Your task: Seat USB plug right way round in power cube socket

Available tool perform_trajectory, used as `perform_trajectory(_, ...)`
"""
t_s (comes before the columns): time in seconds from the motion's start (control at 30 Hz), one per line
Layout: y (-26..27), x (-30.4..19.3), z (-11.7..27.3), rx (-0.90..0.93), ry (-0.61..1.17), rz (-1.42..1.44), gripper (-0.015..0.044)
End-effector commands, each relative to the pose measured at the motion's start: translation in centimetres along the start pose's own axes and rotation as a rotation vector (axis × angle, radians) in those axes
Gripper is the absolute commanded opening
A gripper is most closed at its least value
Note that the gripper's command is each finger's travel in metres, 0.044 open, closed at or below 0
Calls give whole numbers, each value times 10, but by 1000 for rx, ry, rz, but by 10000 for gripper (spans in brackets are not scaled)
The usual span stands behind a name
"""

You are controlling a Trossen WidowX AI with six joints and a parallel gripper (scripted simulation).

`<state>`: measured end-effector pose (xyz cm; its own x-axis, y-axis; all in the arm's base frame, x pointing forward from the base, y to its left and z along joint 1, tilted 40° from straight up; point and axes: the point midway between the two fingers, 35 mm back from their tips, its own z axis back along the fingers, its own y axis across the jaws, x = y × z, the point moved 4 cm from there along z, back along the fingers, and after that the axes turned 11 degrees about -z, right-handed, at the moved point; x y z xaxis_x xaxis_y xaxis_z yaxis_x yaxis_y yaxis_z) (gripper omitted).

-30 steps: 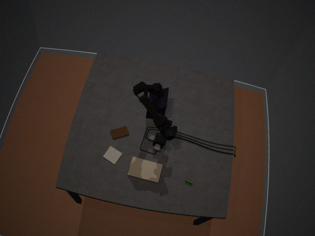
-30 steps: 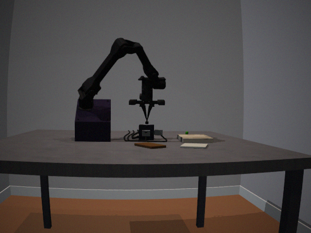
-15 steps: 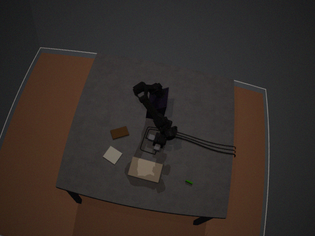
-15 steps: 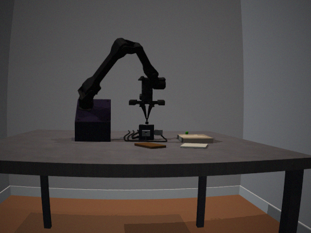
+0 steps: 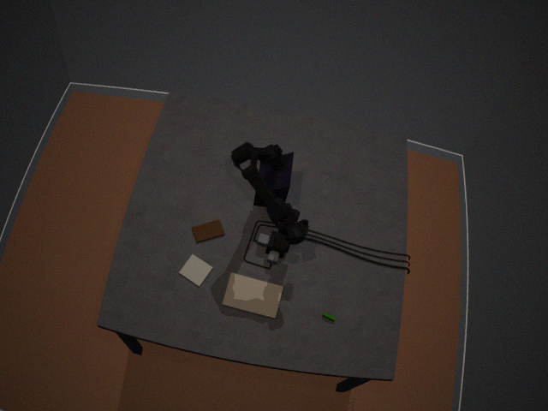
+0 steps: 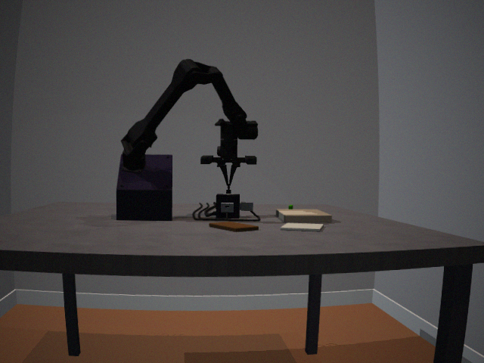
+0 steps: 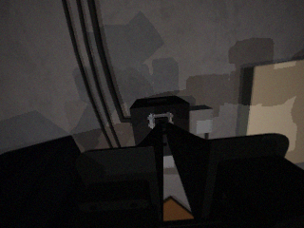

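pincer (image 6: 228, 186) gripping usb plug (image 6: 228, 190) — tips hide it

Setting: we read this as a bare test room or robotics lab, not a home.
Walls: plain grey, unadorned, with a white skirting line at the floor.
Floor (image 6: 117, 324): flat orange-brown, unfurnished.
Table (image 6: 117, 242): one grey-topped table on dark legs, standing alone mid-room.
Arm (image 6: 172, 97): we see a black jointed robot arm mounted on a dark pedestal block (image 6: 144, 191).
Cables (image 5: 362, 252): three dark cables run across the top.
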<state>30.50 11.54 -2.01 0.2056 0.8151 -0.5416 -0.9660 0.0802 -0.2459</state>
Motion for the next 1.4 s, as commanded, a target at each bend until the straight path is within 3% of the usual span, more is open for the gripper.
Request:
perform_trajectory(0.0, -1, -1, -3, 1, 5, 1, 0)
perform_trajectory(1.2, -1, -2, -3, 1, 5, 1, 0)
perform_trajectory(1.3, 0, 0, -1, -2, -1, 1, 79)
perform_trajectory(1.37, 0, 0, -1, -2, -1, 1, 95)
